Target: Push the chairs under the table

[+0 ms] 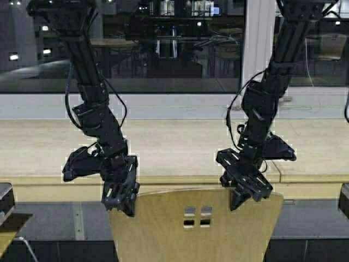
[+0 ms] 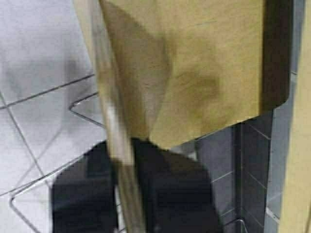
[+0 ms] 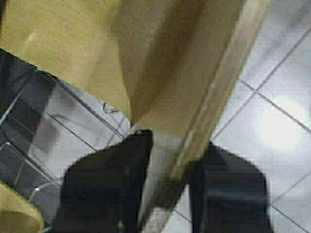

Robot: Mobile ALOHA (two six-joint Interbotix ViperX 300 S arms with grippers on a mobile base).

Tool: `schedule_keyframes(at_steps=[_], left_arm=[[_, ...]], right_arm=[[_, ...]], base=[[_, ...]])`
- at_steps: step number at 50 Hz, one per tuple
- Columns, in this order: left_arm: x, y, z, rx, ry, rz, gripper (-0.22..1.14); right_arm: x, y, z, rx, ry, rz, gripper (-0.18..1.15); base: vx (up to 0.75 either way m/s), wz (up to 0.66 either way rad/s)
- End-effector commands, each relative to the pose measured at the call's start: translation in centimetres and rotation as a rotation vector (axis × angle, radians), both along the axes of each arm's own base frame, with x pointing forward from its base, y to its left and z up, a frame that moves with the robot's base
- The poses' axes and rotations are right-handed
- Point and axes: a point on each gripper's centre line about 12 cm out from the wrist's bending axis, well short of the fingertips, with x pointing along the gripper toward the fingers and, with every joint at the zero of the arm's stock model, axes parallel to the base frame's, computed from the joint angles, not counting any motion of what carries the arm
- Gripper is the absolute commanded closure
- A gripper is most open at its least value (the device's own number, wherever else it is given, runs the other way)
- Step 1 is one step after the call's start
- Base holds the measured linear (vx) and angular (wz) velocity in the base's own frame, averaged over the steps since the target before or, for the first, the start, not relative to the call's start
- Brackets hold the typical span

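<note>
One chair (image 1: pixel 196 229) stood directly before the robot, its curved yellow-tan plywood back pierced by four small square holes, its lower part cut off by the edge of the high view. Just beyond it ran the table (image 1: pixel 174 147) — a long, pale wood top with a thick yellowish front edge, set along a dark window (image 1: pixel 163 43). The left gripper (image 1: pixel 121 197) sat on the back's left upper corner; in the left wrist view the thin plywood edge passed between its two black fingers (image 2: pixel 82 194), which clasped it narrowly. The right gripper (image 1: pixel 248 192) held the right upper corner likewise, its dark fingers (image 3: pixel 107 189) on either side of the board. Below lay grey floor tiles (image 2: pixel 39 58) and thin chrome legs (image 3: pixel 73 97) — blurred, hard to trace.
</note>
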Motion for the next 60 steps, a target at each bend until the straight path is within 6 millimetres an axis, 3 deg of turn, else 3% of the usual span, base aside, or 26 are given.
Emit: schedule_keyframes(at_steps=[1,14,30,36,41,45,51,56,60], left_arm=[[0.9,-0.6,0.4,0.004,-0.038,-0.02,0.87],[-0.1,-0.1,0.7,0.013,-0.017,-0.021,0.87],[-0.6,0.2,1.1,0.02,-0.009,-0.025,0.83],[-0.9,0.3,1.1,0.033,-0.006,-0.051,0.68],[-1.0,0.4,1.2,0.044,-0.007,-0.075,0.44],[-1.3,0.5,1.5,0.047,-0.003,-0.079,0.23],[-2.4,1.0,2.4,0.055,0.011,-0.084,0.04],[-2.6,1.2,3.8,0.049,0.0,-0.079,0.03],[-2.2,0.9,5.1,0.037,-0.024,-0.077,0.03]], right_arm=[[-0.5,1.1,-0.9,-0.034,-0.004,0.107,0.93],[-1.6,1.1,-1.2,-0.043,0.021,0.118,0.93],[-1.4,1.1,-1.3,-0.055,0.013,0.152,0.89],[-1.5,1.2,-1.4,-0.057,0.018,0.166,0.62],[-1.7,1.3,-1.4,-0.044,0.042,0.171,0.27],[-1.9,1.4,-1.2,-0.036,0.052,0.164,0.07],[-2.9,1.2,-0.8,-0.035,0.07,0.155,0.03],[-3.3,0.9,0.3,-0.038,0.063,0.146,0.03],[-2.4,0.7,2.4,-0.042,0.0,0.128,0.03]], base=[[0.14,-0.03],[0.14,0.0],[0.08,-0.01],[0.02,0.0],[0.0,0.0],[-0.01,0.0],[-0.03,0.03],[0.0,0.01],[0.04,0.0]])
